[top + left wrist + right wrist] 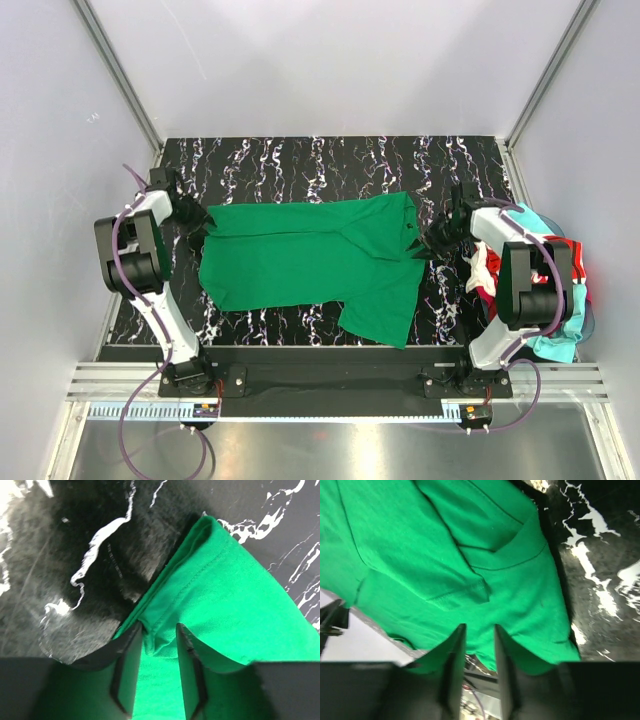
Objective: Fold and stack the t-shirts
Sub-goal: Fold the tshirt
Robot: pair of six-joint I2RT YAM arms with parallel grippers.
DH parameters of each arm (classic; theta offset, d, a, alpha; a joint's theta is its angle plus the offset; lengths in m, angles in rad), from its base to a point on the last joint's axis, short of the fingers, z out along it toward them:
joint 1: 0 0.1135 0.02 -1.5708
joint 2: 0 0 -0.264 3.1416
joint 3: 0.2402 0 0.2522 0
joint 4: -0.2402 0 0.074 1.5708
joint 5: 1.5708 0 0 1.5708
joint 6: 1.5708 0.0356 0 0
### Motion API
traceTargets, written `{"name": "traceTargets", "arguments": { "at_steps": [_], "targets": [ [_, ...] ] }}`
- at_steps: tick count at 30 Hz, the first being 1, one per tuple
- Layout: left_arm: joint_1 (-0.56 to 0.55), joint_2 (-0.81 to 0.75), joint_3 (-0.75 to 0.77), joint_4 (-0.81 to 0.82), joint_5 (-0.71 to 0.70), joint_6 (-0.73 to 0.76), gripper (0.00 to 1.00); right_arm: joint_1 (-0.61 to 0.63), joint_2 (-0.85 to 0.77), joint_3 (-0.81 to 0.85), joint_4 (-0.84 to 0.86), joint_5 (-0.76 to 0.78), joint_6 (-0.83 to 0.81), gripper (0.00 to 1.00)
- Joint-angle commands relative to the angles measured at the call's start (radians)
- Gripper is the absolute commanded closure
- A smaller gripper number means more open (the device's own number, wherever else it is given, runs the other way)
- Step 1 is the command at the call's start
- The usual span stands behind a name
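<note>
**Green shirt flat between my two opened grippers**

My left gripper (200,228) sat low at the left edge of the green t-shirt (300,262). Through my left wrist camera its jaws stood apart. The shirt's stitched hem ran into the gap between them, and the cloth lay loose on the table (300,160) rather than pinched. I called that gripper released.

My right gripper (432,240) was at the shirt's opposite edge. In my right wrist view its jaws were also parted. Folds of green cloth lay just past the fingertips (456,640) and nothing was caught between them, so that gripper was released as well.

The green t-shirt lay spread sideways across the middle of the black marbled table, reaching from one gripper to the other. One wrinkled part on its right side hung toward the near edge.

A red t-shirt (487,270) and a turquoise t-shirt (553,345) were heaped together at the table's right edge, behind my right arm and well apart from the green one.
</note>
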Motion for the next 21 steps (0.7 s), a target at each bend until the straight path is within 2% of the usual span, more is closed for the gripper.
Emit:
{"name": "traceTargets", "arguments": {
  "at_steps": [1, 6, 10, 17, 21],
  "targets": [
    [0.0, -0.071, 0.018, -0.052, -0.082, -0.012, 0.57, -0.007, 0.005, 0.13, -0.022, 0.063, -0.102, 0.61],
    [-0.007, -0.134, 0.046, -0.043, -0.137, -0.057, 0.54, -0.005, 0.182, 0.447, -0.076, 0.106, -0.2, 0.54],
    [-0.028, -0.085, 0.118, -0.059, -0.123, -0.048, 0.61, -0.005, 0.333, 0.624, -0.07, 0.072, -0.219, 0.47],
    [-0.072, -0.023, 0.092, 0.098, 0.075, -0.057, 0.68, -0.007, 0.473, 0.775, -0.077, 0.058, -0.228, 0.48],
    [-0.088, 0.022, 0.1, 0.101, 0.062, -0.066, 0.74, -0.005, 0.525, 0.805, -0.032, 0.006, -0.236, 0.49]
  ]
}}
